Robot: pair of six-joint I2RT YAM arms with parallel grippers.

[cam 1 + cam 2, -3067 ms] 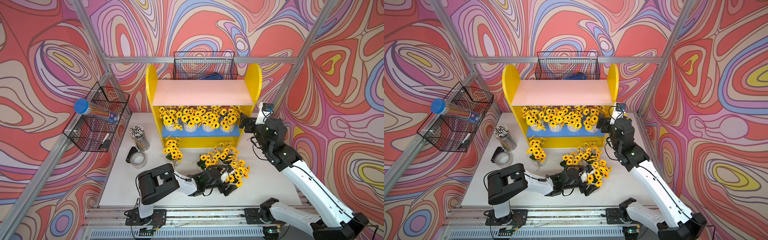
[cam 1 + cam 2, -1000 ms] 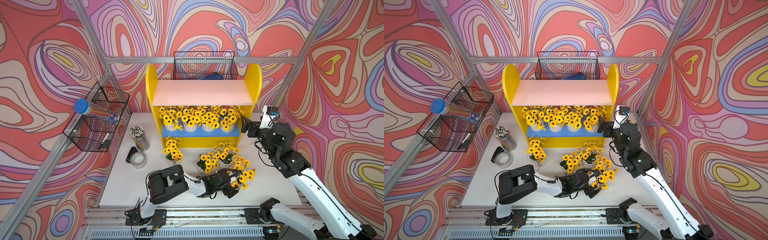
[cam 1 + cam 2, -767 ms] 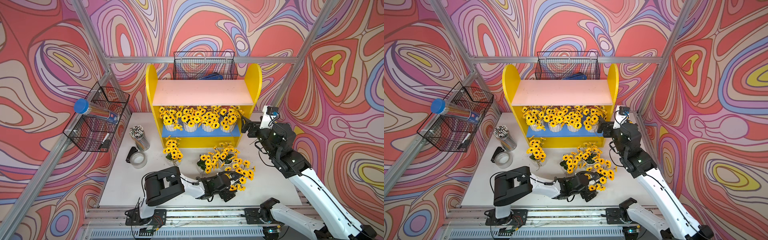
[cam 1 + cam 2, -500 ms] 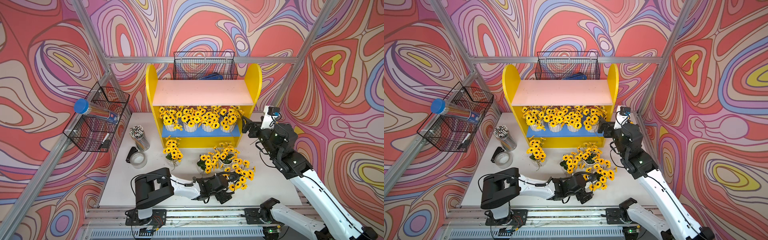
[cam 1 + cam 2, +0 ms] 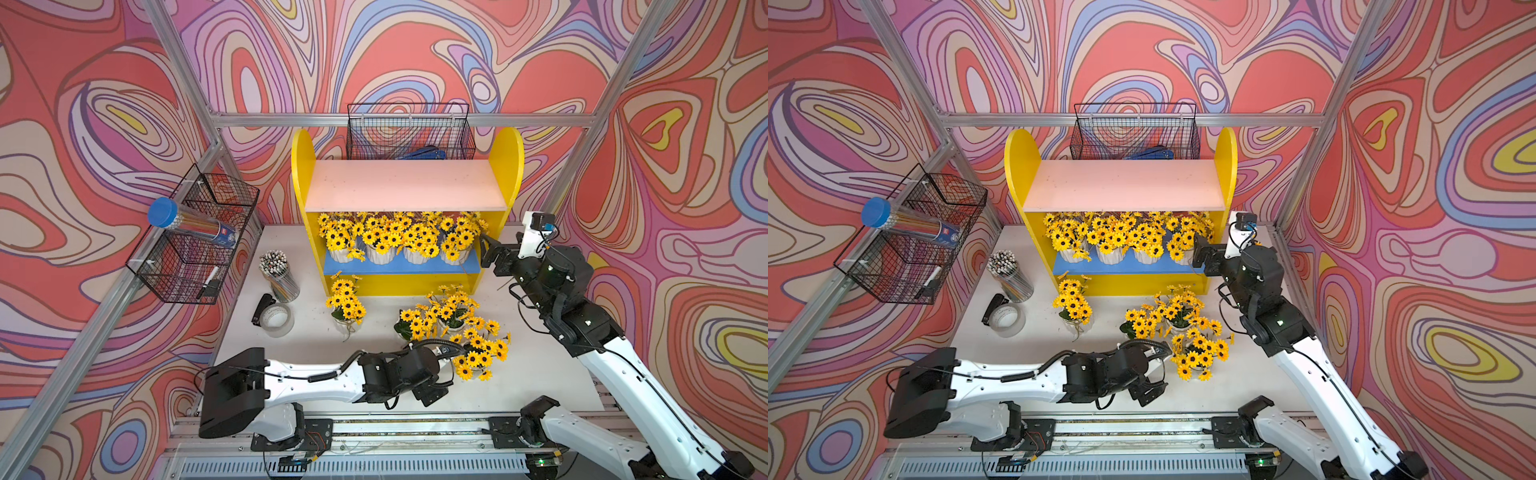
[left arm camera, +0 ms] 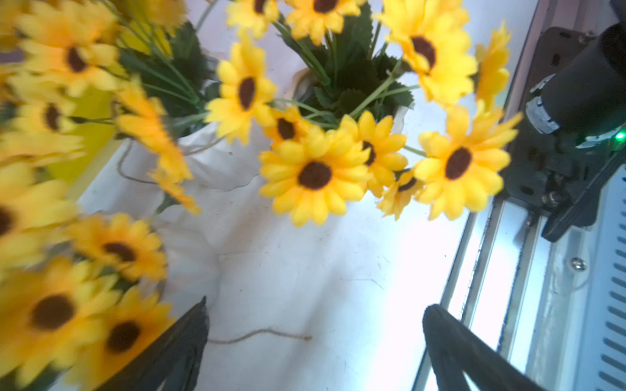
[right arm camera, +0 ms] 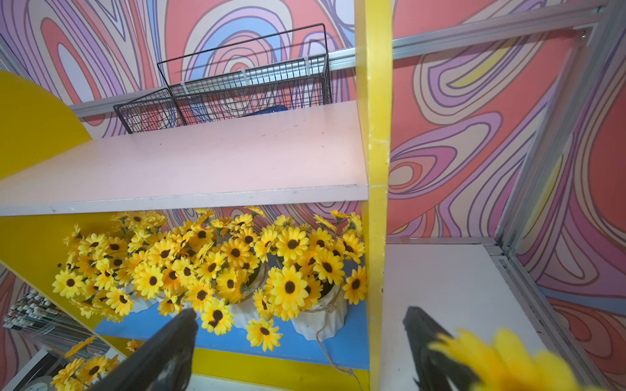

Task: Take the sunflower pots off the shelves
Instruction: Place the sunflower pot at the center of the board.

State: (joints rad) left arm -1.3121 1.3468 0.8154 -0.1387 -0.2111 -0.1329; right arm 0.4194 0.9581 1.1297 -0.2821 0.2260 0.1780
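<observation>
In both top views four sunflower pots (image 5: 397, 245) line the blue lower board (image 5: 399, 268) of the shelves (image 5: 405, 187) at frame centre. Four more stand on the counter (image 5: 540, 374) below: one alone (image 5: 345, 301), three bunched to its right. Only the left wrist view shows the left end effector (image 6: 315, 338) with its fingers spread and gripping nothing, bare counter and a loose twine strand (image 6: 261, 333) between them. From above it is half hidden by its own arm and the flowers. Only the right wrist view shows the right end effector (image 7: 298, 338) gaping empty before the rightmost shelf pot (image 7: 318, 318), whose twine trails over the board's edge. The capped pencil tube (image 5: 191, 222) in the wire basket (image 5: 183, 270) at mid-left carries a blue label too small to read. Since a second ago the left end effector has backed off the nearest counter pot (image 5: 480, 353), which stands free. The right end effector has barely shifted.
</observation>
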